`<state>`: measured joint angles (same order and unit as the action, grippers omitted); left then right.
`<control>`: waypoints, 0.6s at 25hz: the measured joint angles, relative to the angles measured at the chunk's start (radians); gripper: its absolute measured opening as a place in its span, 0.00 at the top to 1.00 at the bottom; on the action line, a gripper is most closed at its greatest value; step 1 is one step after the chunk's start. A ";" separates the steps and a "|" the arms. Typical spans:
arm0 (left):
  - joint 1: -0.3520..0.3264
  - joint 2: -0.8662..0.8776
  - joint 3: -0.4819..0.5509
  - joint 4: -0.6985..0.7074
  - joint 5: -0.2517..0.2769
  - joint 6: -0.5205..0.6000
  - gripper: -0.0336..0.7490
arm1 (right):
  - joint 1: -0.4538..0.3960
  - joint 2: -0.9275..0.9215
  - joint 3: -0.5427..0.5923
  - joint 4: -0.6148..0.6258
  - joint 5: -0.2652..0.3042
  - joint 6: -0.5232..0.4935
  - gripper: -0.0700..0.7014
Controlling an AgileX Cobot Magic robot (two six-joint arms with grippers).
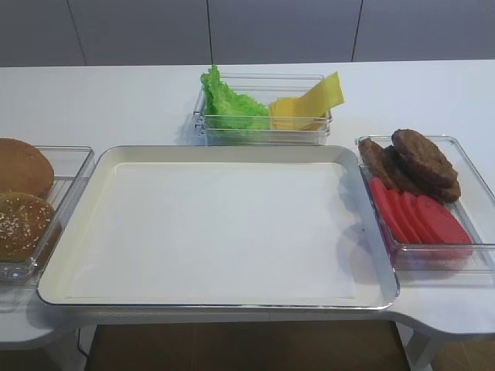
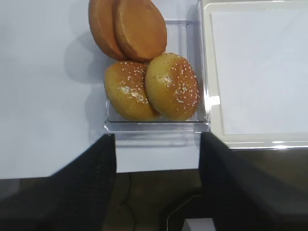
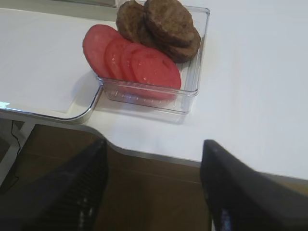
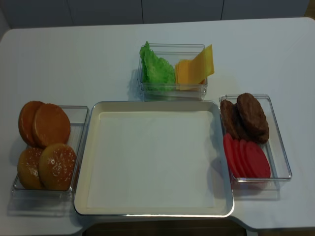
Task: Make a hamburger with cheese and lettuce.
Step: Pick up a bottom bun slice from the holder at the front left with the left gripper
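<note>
Centrally, the white table (image 4: pixel 98 59) carries a large cream rectangular metal-rimmed baking tray (image 4: pixel 153 109), nothing lying on it. Left of the tray, just beside its edge, sits a clear plastic rectangular bin (image 4: pixel 78 114) with four buns. At its far end are two smooth golden-brown bun halves (image 4: pixel 50 125), standing on edge and overlapping, cut faces not visible. At its near end are two darker domed sesame-speckled buns (image 4: pixel 57 166), side by side and touching. Right of the tray, another clear plastic bin (image 4: pixel 280 147) holds dark brown round meat patties (image 4: pixel 252 117) stacked at the far end and overlapping red tomato slices (image 4: pixel 246 158) at the near end. Behind the tray, a smaller clear box (image 4: pixel 172 49) holds bright green ruffled lettuce leaves (image 4: pixel 156 69) on its left side and thin yellow square cheese slices (image 4: pixel 196 69) on its right, one slice tilted up over the box's right rim. Left gripper (image 2: pixel 156 192) hangs off the near table edge, below the bun bin, dark fingers spread wide, holding nothing. Right gripper (image 3: pixel 154 192) hangs off the near edge below the tomato bin, fingers likewise wide apart, empty.
</note>
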<state>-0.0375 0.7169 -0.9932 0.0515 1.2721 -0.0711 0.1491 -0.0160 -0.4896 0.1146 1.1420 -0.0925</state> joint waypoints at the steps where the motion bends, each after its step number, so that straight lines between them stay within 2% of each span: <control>1: 0.000 0.032 -0.016 0.002 -0.002 0.000 0.44 | 0.000 0.000 0.000 0.000 0.000 0.000 0.29; 8: 0.000 0.226 -0.106 0.089 -0.009 0.000 0.44 | 0.000 0.000 0.000 0.000 0.000 0.000 0.29; 15: 0.000 0.361 -0.115 0.177 -0.016 0.000 0.44 | 0.000 0.000 0.000 0.000 0.000 0.000 0.29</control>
<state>-0.0375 1.0782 -1.1077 0.2285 1.2565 -0.0711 0.1491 -0.0160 -0.4896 0.1146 1.1420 -0.0925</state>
